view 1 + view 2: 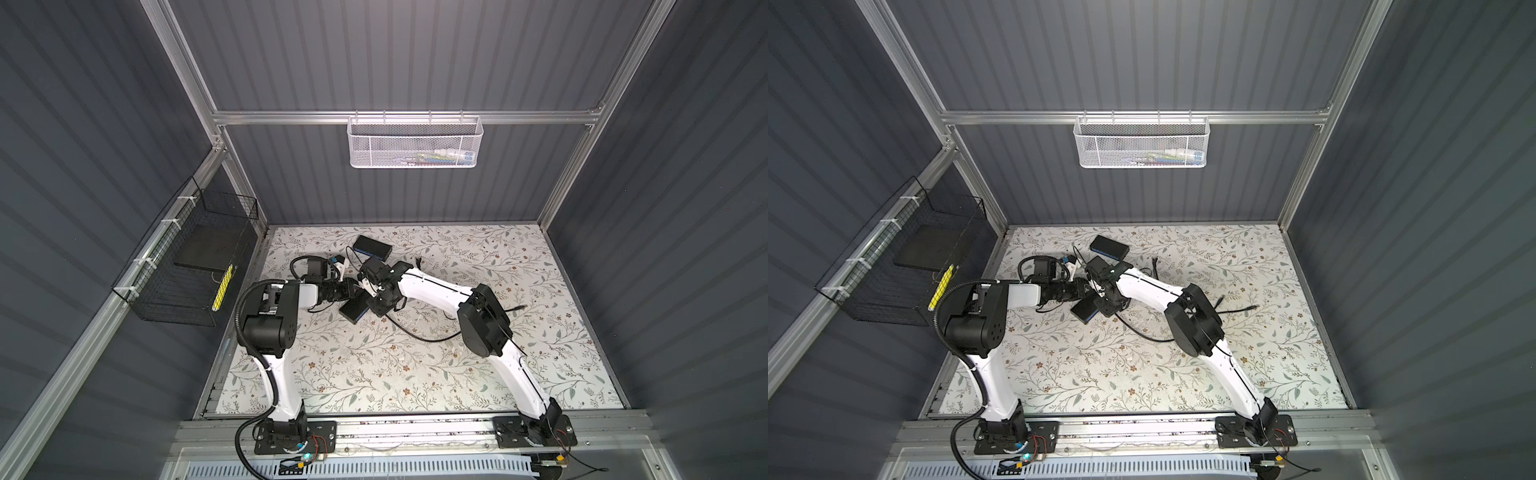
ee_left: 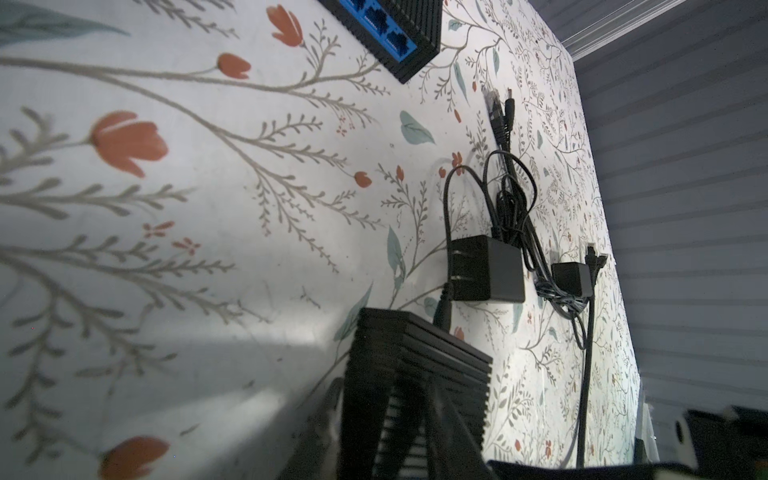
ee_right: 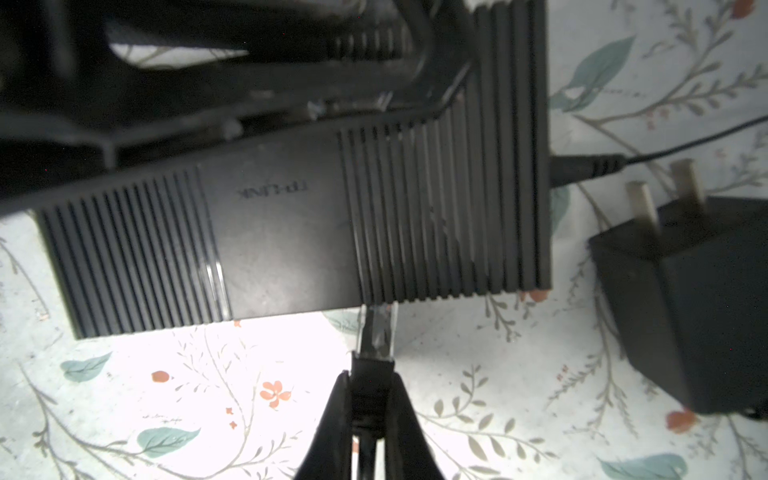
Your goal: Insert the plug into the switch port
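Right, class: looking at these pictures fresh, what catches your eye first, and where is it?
The left gripper and right gripper meet at a black switch box left of centre on the floral table: the left is part open at the box, the right pinches a clear plug at its long edge. A second blue-faced switch lies farther back.

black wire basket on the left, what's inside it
A flat black panel lies inside the black wire basket, with a yellow strip at one end. Anything under the panel is hidden.

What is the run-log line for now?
left hand: part open at switch | right hand: grips plug | plug tip: at switch edge, seating unclear
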### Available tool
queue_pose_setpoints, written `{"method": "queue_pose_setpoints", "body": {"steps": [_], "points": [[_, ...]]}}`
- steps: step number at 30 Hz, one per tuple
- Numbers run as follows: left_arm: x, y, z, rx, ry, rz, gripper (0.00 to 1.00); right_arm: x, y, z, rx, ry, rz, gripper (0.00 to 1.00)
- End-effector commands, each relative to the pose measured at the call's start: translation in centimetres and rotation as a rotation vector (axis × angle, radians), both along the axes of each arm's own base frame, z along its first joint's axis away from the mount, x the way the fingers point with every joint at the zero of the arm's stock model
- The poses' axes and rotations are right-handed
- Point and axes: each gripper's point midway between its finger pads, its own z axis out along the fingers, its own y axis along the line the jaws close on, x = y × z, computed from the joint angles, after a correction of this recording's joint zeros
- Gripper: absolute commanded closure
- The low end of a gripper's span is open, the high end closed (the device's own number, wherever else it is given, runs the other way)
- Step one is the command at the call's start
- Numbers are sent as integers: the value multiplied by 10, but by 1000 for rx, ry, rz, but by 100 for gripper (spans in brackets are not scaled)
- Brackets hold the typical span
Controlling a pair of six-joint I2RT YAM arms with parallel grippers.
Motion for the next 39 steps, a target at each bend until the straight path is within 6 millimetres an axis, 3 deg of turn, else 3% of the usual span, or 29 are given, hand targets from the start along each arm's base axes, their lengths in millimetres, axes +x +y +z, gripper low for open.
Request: {"method": "queue_pose_setpoints", "body": {"steps": [1,12,19,39], "points": [[-70,-25,-54,16,306,-92,68,46,43,48,199,-212,13,100],[-74,-28,-58,16,329,-106,68,55,33,33,247,-244,4,100],[-78,-28,-61,34,344,-114,68,62,25,42,268,-292,-9,100],[-79,-48,-66,13,358,-148,69,66,33,40,256,-297,22,100]]}}
